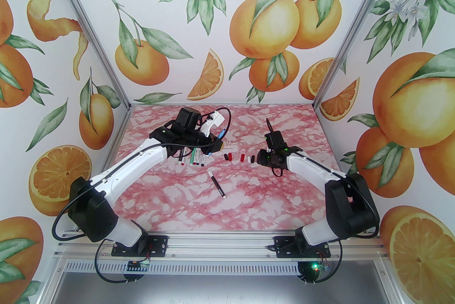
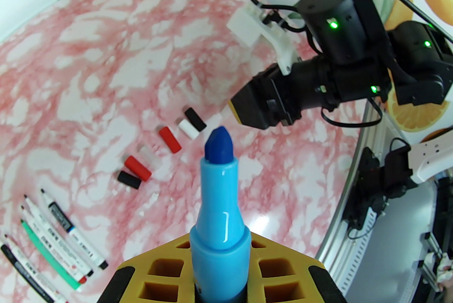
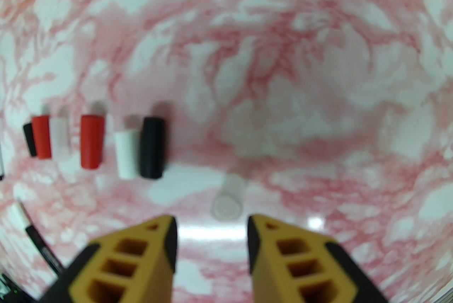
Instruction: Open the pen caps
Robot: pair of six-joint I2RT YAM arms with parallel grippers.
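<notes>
My left gripper [image 2: 219, 276] is shut on a light-blue pen [image 2: 216, 195] whose dark blue tip stands bare, pointing up and away. In the top view that left gripper [image 1: 217, 145] hovers above the table's middle left. Loose pen caps [image 3: 153, 147] lie in a row on the marble: black, white, red, a pale one, red, black. A clear cap [image 3: 228, 202] lies on the table just beyond my right gripper [image 3: 211, 223], whose fingers stand apart with nothing between them. The same row of caps [image 2: 170, 139] shows in the left wrist view, the right gripper [image 2: 244, 110] at its far end.
Several uncapped pens [image 1: 193, 158] lie side by side under the left arm, also seen as a bunch of pens [image 2: 60, 241] in the left wrist view. One black pen with a white end [image 1: 217, 183] lies alone nearer the front. Printed walls close in the marble table [image 1: 284, 196] on three sides.
</notes>
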